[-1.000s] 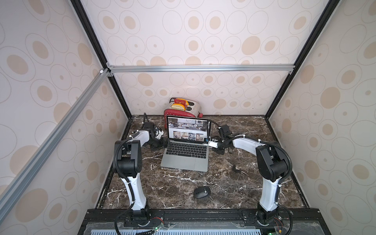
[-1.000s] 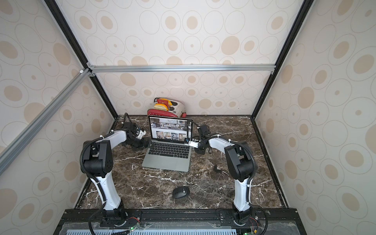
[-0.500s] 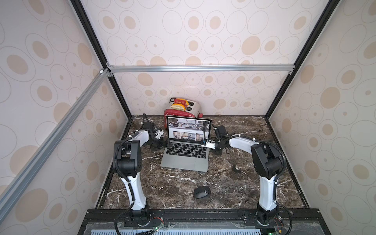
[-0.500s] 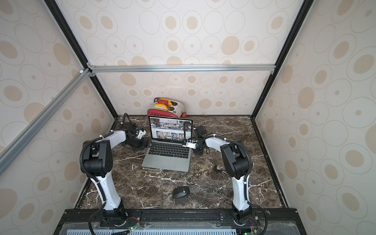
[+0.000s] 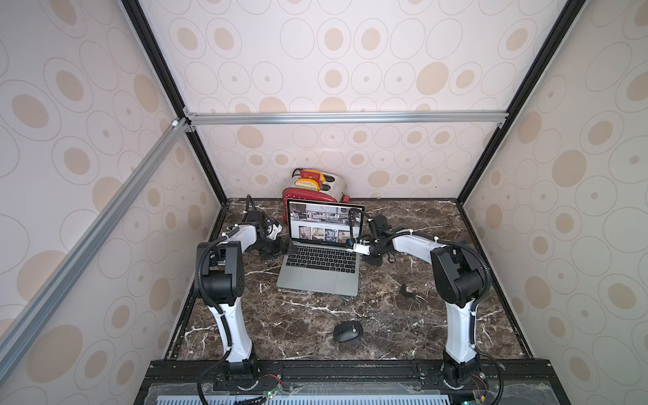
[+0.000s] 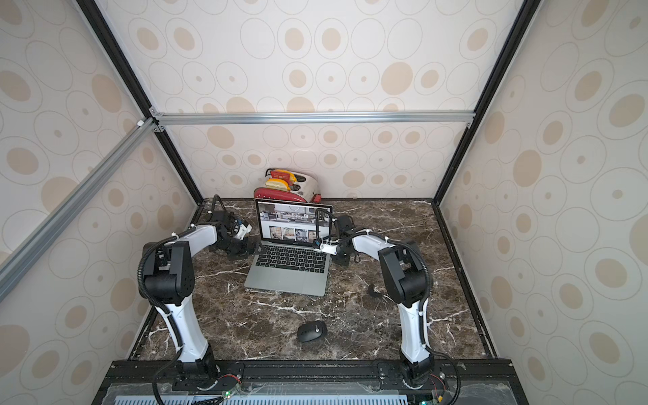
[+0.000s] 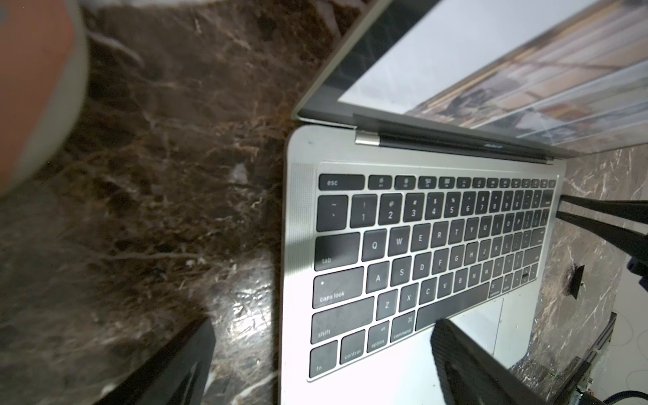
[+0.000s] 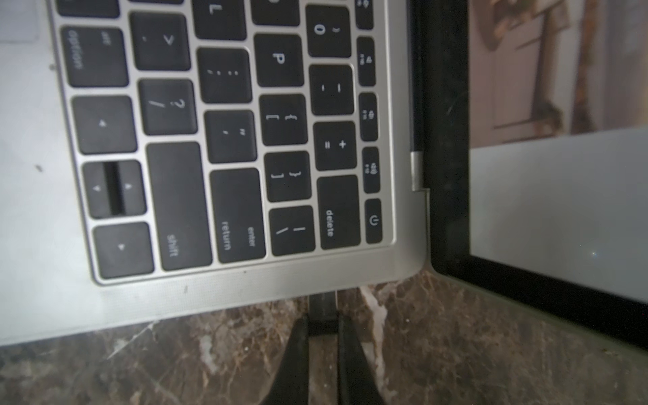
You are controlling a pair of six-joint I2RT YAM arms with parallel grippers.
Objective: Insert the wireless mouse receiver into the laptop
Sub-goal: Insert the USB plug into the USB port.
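The laptop point(image 5: 321, 273) point(image 6: 287, 277) stands open in the middle of the marble table, its screen lit. In the right wrist view my right gripper point(image 8: 323, 324) is shut on the small black wireless mouse receiver point(image 8: 322, 308). The receiver's front end meets the laptop's point(image 8: 210, 140) right side edge near the back corner. I cannot tell whether it is inside a port. My left gripper point(image 7: 322, 350) is open and straddles the laptop's point(image 7: 420, 245) left edge. One of its fingers point(image 7: 466, 357) is over the palm rest, and the other is over the marble. In both top views the grippers point(image 5: 284, 247) point(image 6: 336, 259) flank the keyboard.
A black mouse point(image 5: 347, 331) point(image 6: 312, 331) lies near the table's front. A red and white toaster point(image 5: 315, 187) stands behind the screen against the back wall. A small black object point(image 5: 406, 290) lies right of the laptop. Patterned walls close in three sides.
My right gripper has moved left with the receiver, up to the laptop's right edge. The left arm has not moved.
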